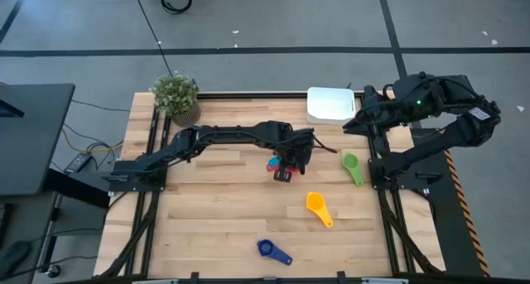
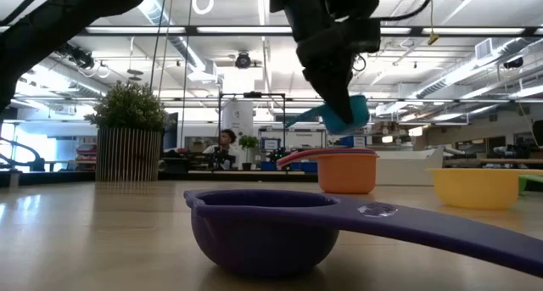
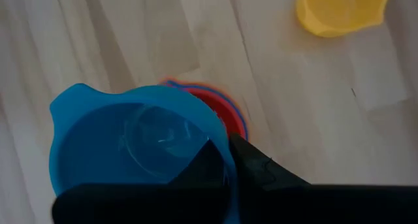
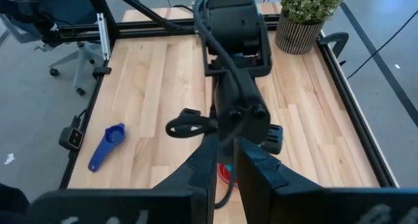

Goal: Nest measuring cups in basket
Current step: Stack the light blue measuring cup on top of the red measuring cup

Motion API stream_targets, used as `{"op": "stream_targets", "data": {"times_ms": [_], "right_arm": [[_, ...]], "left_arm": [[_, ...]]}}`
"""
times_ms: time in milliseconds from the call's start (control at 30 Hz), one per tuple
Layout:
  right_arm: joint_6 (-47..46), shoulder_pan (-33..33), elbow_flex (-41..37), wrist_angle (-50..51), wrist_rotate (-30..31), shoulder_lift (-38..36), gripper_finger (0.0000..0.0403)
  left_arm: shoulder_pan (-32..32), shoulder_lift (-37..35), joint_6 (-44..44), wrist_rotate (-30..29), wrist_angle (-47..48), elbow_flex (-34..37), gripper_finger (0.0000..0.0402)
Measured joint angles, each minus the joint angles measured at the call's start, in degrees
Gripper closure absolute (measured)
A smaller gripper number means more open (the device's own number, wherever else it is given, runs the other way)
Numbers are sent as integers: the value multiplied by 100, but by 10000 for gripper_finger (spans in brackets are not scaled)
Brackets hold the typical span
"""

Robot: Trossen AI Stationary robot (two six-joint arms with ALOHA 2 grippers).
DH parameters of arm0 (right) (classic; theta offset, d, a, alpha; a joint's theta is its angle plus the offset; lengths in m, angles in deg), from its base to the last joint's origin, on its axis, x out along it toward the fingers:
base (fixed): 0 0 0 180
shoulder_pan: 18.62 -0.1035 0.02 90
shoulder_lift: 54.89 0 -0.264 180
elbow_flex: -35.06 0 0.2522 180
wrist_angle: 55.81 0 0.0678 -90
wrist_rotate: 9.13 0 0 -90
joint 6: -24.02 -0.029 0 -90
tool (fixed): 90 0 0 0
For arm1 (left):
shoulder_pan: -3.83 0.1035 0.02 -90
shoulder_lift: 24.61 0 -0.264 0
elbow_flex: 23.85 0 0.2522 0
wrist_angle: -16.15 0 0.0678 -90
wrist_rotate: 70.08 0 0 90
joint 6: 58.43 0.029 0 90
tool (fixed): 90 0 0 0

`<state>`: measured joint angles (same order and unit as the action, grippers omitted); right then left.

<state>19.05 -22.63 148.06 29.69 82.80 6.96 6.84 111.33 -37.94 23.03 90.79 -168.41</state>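
Left gripper [image 2: 344, 100] clenched on light blue cup [image 3: 130, 145] above red cup [image 3: 225, 110], mostly hidden; right gripper empty.

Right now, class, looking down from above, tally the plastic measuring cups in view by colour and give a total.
Light blue round plastic measuring cup, held in the left pincer: 1
Red round plastic cup: 1
Green round plastic cup: 1
Yellow round plastic cup: 1
Dark blue round plastic cup: 1
Total: 5
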Motion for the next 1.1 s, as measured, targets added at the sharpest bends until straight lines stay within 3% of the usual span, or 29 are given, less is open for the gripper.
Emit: {"op": "stream_targets", "data": {"times_ms": [167,767,1100], "right_arm": [[7,53,0,5,-4,0,344],[65,57,0,37,-4,0,344],[66,57,0,90,-2,0,344]], "left_arm": [[-34,-9,422,36,-13,-7,389],[-19,437,495,104,168,-9,388],[-27,403,-40,110,201,-155,352]]}}
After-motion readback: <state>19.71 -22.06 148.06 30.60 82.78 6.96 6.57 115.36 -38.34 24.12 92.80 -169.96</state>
